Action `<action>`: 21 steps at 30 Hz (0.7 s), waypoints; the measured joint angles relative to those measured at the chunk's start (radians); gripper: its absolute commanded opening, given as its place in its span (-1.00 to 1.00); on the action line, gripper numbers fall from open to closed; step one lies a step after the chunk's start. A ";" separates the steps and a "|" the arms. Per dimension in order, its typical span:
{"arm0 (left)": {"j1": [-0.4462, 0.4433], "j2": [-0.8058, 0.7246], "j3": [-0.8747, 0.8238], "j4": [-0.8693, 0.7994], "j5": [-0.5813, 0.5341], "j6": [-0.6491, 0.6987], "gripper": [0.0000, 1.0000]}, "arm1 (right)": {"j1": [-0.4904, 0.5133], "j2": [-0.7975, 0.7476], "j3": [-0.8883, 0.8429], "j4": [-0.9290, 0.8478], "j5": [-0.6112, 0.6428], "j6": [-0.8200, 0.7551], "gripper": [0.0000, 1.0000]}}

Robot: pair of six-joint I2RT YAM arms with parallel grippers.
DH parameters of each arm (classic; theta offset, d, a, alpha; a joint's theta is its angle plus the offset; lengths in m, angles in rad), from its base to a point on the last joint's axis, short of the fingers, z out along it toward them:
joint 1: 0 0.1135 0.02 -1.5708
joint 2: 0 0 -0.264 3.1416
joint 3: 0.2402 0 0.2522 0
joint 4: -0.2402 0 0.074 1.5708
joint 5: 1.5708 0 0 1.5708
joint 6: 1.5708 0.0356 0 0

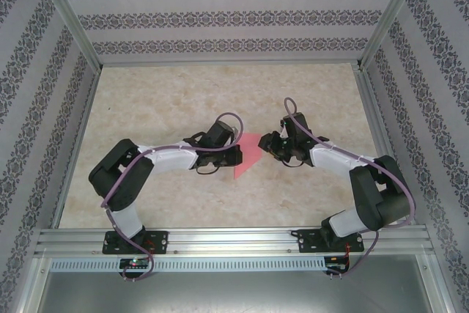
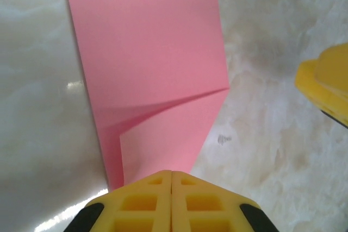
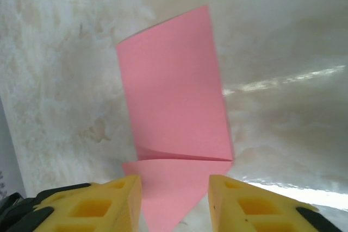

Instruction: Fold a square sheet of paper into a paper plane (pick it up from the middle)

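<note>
The square sheet of paper (image 1: 249, 153) is pink, partly folded, and lies flat on the table between both arms. In the left wrist view the paper (image 2: 152, 63) stretches away from me, a folded flap lying on its near part. My left gripper (image 2: 171, 175) is shut, its yellow fingertips pressed together over the sheet's near edge; whether they pinch it is hidden. In the right wrist view the paper (image 3: 174, 96) shows a creased pointed end that reaches between the fingers of my open right gripper (image 3: 175, 191), touching neither. The right gripper's finger (image 2: 326, 88) shows yellow beside the sheet.
The marbled beige tabletop (image 1: 161, 100) surrounds the sheet. Aluminium frame posts (image 1: 69, 20) and patterned walls (image 1: 227, 16) close in the back and sides. A metal rail (image 1: 234, 240) carries both arm bases along the near edge.
</note>
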 measured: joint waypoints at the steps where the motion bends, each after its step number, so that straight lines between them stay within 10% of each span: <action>1: 0.000 0.008 0.007 0.000 -0.010 -0.001 -0.87 | -0.006 0.002 -0.003 0.000 0.000 0.000 -0.16; 21: 0.000 0.086 0.047 -0.041 -0.124 -0.050 -0.98 | 0.004 0.156 0.032 0.001 -0.065 -0.026 -0.21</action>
